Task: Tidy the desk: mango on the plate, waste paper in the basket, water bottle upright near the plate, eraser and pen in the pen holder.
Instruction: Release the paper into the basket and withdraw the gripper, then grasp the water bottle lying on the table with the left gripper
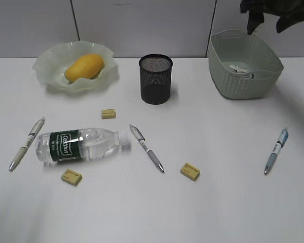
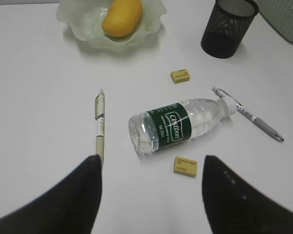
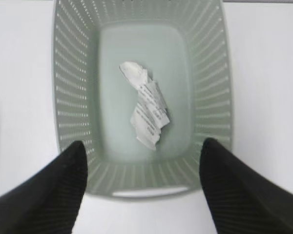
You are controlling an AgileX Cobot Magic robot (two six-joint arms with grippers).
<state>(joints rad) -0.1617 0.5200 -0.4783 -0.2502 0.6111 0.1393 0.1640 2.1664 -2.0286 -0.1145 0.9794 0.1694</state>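
Both grippers open and empty; paper lies in the basket, mango on the plate.

The right gripper (image 3: 142, 187) hangs over the basket (image 3: 71, 97), its dark jaws spread wide with nothing between them; below, the crumpled waste paper (image 3: 146, 109) lies on the smooth floor inside the perforated, woven-look walls. The left gripper (image 2: 151, 195) is likewise spread and empty above the water bottle (image 2: 178, 124), a clear ribbed cylinder lying on its side on the white desk (image 1: 218, 202), a yellow block eraser (image 2: 185, 165) just beside it and a pen (image 2: 100, 126) to its side. Beyond, the smooth oval mango (image 1: 84, 67) rests in the wavy-rimmed glass plate (image 1: 48, 63), and the black mesh pen holder (image 1: 155, 79) stands upright, apart from both dishes. Another yellow eraser lies between the central pen (image 1: 146, 148) and the blue one (image 1: 276, 151).
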